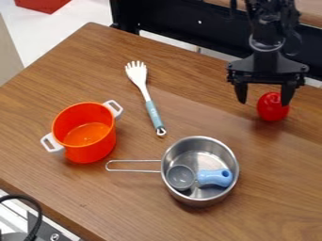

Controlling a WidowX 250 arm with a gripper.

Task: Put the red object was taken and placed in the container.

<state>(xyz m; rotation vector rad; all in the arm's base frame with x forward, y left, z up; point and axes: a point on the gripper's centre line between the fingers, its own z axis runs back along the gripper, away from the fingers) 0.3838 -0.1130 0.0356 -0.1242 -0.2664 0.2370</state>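
At the upper right of the camera view, the black gripper [265, 96] hangs over the table with its two fingers spread apart, open. A round red object [272, 107] rests on the wood just below it, nearer the right finger, whose tip overlaps the object's upper right part. Whether they touch, I cannot tell. On the left stands an orange pot [100, 149] with two white handles. A steel saucepan [226, 184] sits at the lower middle, holding a scoop with a grey cup and blue handle [214, 177]. Which of these is the container, I cannot tell.
A white slotted utensil with a grey-blue handle [154, 115] lies between the pot and the gripper. The saucepan's wire handle [133, 160] points left toward the pot. A black cable [39, 212] curves at the lower left, beyond the table edge [47, 211].
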